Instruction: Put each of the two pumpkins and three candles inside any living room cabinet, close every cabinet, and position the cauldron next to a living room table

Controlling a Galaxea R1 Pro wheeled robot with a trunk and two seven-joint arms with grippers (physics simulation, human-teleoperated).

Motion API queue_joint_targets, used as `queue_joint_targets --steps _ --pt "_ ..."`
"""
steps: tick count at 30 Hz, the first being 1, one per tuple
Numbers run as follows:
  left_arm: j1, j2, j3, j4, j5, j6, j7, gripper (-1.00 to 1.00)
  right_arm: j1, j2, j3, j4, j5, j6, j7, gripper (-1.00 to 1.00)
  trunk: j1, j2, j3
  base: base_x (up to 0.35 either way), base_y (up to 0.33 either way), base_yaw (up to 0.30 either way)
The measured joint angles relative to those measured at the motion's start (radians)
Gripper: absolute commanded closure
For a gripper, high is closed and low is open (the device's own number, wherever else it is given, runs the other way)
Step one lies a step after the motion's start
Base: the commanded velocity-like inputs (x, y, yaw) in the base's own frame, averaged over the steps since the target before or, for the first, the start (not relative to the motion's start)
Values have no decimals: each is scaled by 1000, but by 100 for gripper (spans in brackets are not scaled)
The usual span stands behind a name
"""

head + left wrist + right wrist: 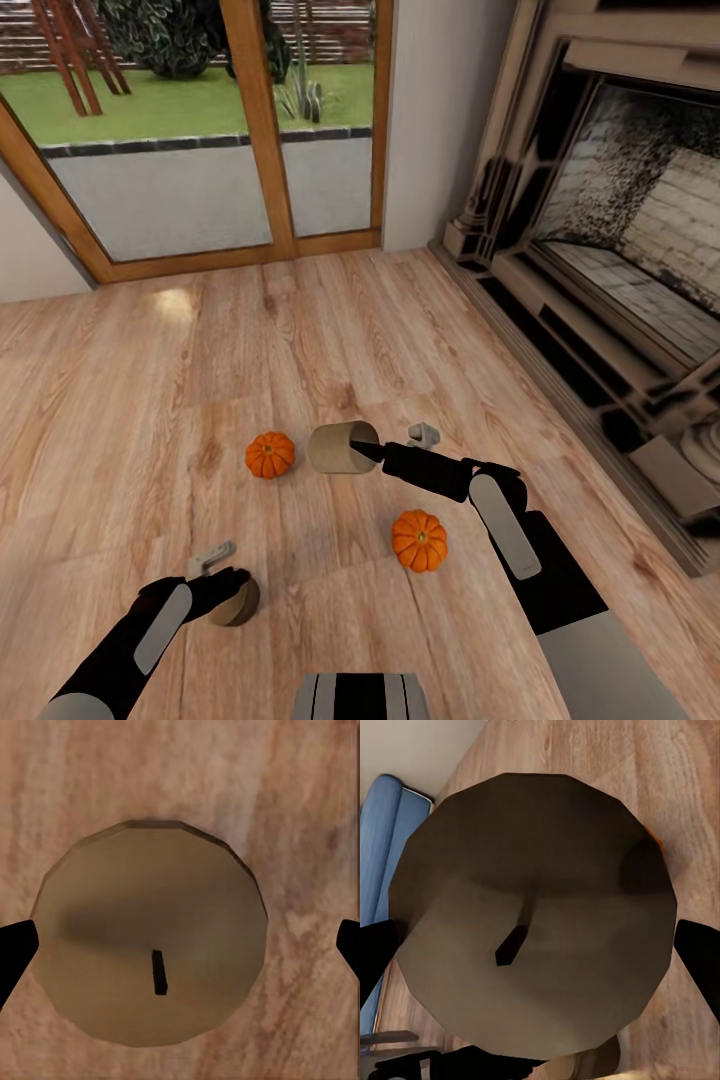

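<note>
A candle is what I have in my right arm only right now, and that is where the risk sits. My right gripper (372, 450) holds a beige candle (342, 447) sideways above the floor (150, 400), its flat wick end facing the wrist camera; the jaws sit at either side of it and look clamped on. A cylinder carried on its side by its round wall can roll or slide out if I swing the arm fast, and it would drop near the far pumpkin (270, 455).

My left gripper (222, 592) is down over a darker candle (237, 602) that appears to stand on the floor, near left. In the left wrist view the fingertips (15, 949) flank the candle with bare wood showing on one side, so I judge these jaws not yet closed, though the head view is too crowded there to be sure. Closing off-centre could tip it over.

Both pumpkins are small, orange, ribbed, with short stems. One lies mid-floor just left of the raised candle; the other pumpkin (419, 540) sits nearer, just beside my right forearm, which could knock it rolling. A stone fireplace (620, 250) stands far right.
</note>
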Motion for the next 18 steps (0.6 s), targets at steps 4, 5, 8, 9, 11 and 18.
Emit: queue_joint_targets --steps 4,5,8,9,11,18 --pt "0 0 -1 0 0 0 0 -100 0 0 0 0 1 0 0 100 0 0 0 17 0 0" --pt "0 0 -1 0 0 0 0 -100 0 0 0 0 1 0 0 100 0 0 0 5 0 0" --pt "0 0 -1 0 0 0 0 -100 0 0 0 0 2 0 0 100 0 0 0 2 2 0" --pt "0 0 -1 0 0 0 0 -100 0 0 0 0 3 0 0 100 0 0 0 1 41 0" --pt "0 0 0 -1 0 0 0 -100 0 -1 0 0 3 0 0 100 0 0 0 0 92 0" --pt "0 1 0 0 0 0 0 -100 0 0 0 0 4 0 0 100 0 0 0 0 25 0"
